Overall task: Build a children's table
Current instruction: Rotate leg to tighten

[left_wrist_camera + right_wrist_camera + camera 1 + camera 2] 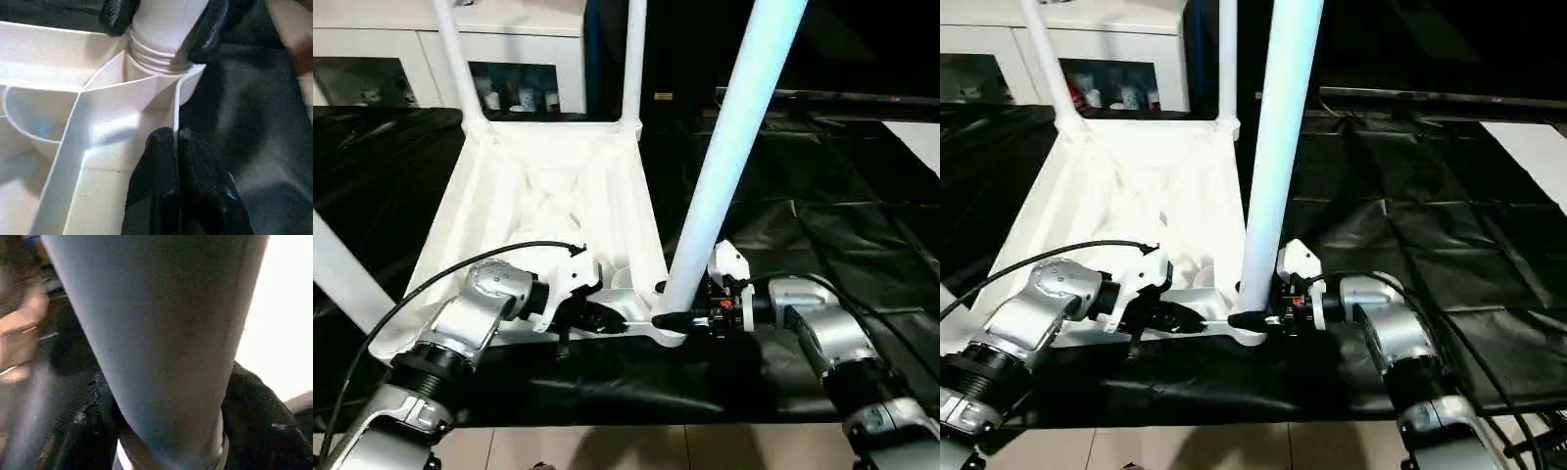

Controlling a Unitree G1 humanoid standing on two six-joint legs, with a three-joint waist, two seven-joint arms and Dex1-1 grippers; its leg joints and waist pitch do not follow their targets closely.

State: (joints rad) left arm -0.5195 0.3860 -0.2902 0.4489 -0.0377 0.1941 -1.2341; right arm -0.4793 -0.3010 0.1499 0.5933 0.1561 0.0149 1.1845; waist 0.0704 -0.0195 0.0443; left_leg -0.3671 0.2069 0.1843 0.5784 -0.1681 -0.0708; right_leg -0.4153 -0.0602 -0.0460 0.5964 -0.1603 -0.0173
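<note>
**A:** Start at your right gripper [683, 318]. Its black fingers [211, 24] are clasped round the base of the near leg [729, 162], right where its threaded neck enters the corner socket [161, 73]. So you're holding the leg, not just resting against it.

**B:** And the left gripper [607, 318]?

**A:** Pinched tight, fingers together, pressed on the tabletop's rim [177, 115] just beside that same socket — it looks like your brace. The children's table [543, 211] lies upside down on the black sheet [822, 225], ribbed underside up. Beyond your grippers, two far legs [460, 64] already stand in their corners.

**B:** How do I seat this one well?

**A:** The threads still show above the socket, so I'd judge it isn't home. Keep the leg upright as you turn it — it leans a little now — and keep the left gripper bearing down so the top can't spin. Regrip low, near the neck.
</note>
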